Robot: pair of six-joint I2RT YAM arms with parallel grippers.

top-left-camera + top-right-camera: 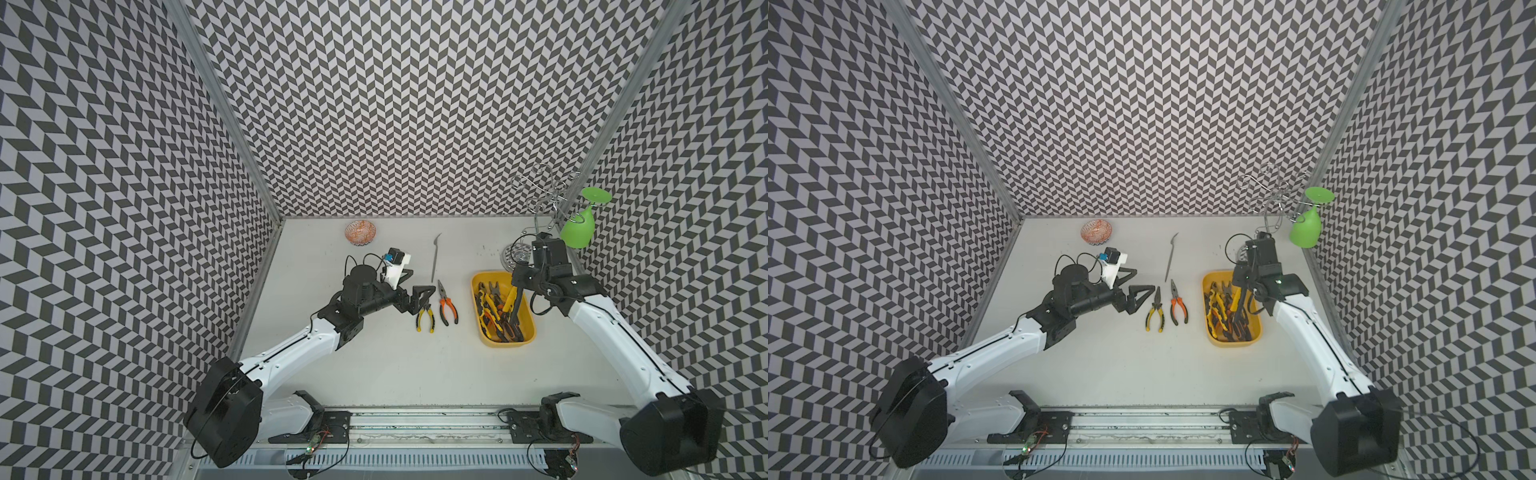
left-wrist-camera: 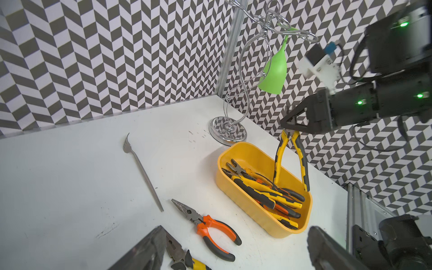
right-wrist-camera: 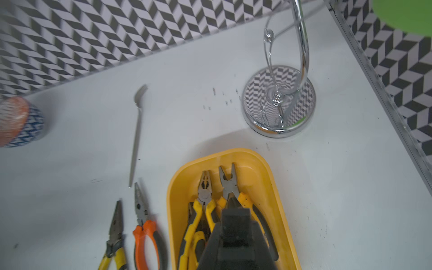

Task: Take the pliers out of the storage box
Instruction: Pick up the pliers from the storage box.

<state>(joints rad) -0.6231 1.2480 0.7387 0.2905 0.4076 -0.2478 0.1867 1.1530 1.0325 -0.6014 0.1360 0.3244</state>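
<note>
The yellow storage box (image 1: 527,322) (image 1: 1256,328) (image 2: 245,205) (image 3: 177,198) sits at the right and holds several pliers (image 1: 492,316) (image 2: 257,194). My right gripper (image 1: 519,287) (image 1: 1241,291) (image 2: 289,124) (image 3: 235,209) is over the box, shut on a yellow-and-black plier (image 2: 280,159) (image 3: 228,184) near its head. That plier's handles dangle down into the box. Two pliers lie on the table left of the box, one orange-handled (image 1: 446,305) (image 2: 210,226) and one yellow-handled (image 1: 424,318) (image 3: 115,236). My left gripper (image 1: 422,280) (image 1: 1144,280) hovers open beside the yellow-handled one, holding nothing.
A thin grey fork (image 1: 435,257) lies behind the two loose pliers. An orange patterned bowl (image 1: 360,231) rests at the back left. A chrome stand (image 1: 513,254) with a green glass (image 1: 577,224) hanging on it rises just behind the box. Patterned walls close three sides.
</note>
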